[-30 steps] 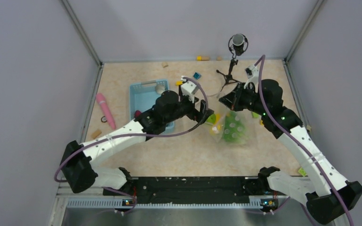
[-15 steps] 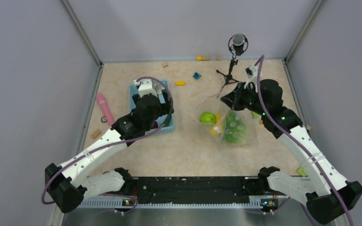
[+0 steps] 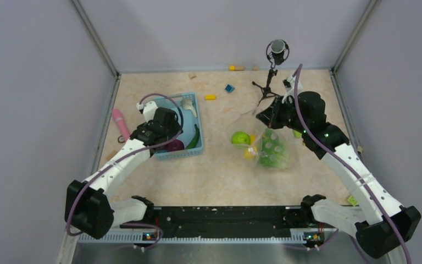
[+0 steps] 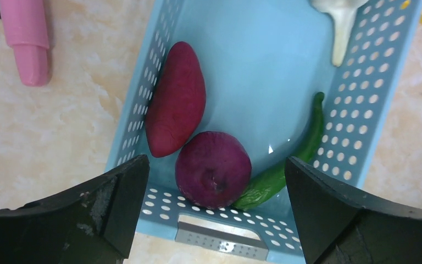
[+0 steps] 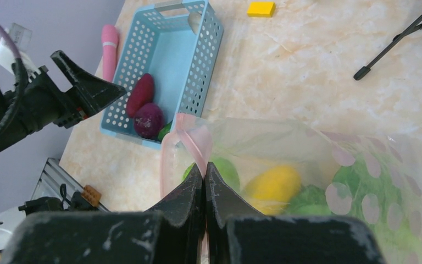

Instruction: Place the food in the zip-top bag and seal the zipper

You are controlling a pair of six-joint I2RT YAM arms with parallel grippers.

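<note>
Inside basket (image 4: 362, 104): 2 purple veg (image 4: 213, 168), 1 chili (image 4: 303, 151).

Zip-top bag (image 5: 335, 159), right end inside the right wrist view

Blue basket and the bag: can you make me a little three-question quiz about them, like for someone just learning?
1. True or false: the left gripper is open above the blue basket.
2. Which of these lies in the basket? A. purple onion B. lime C. yellow block
3. Fill in: the right gripper pinches the ___ strip of the bag.
Key: 1 true; 2 A; 3 pink.
</note>
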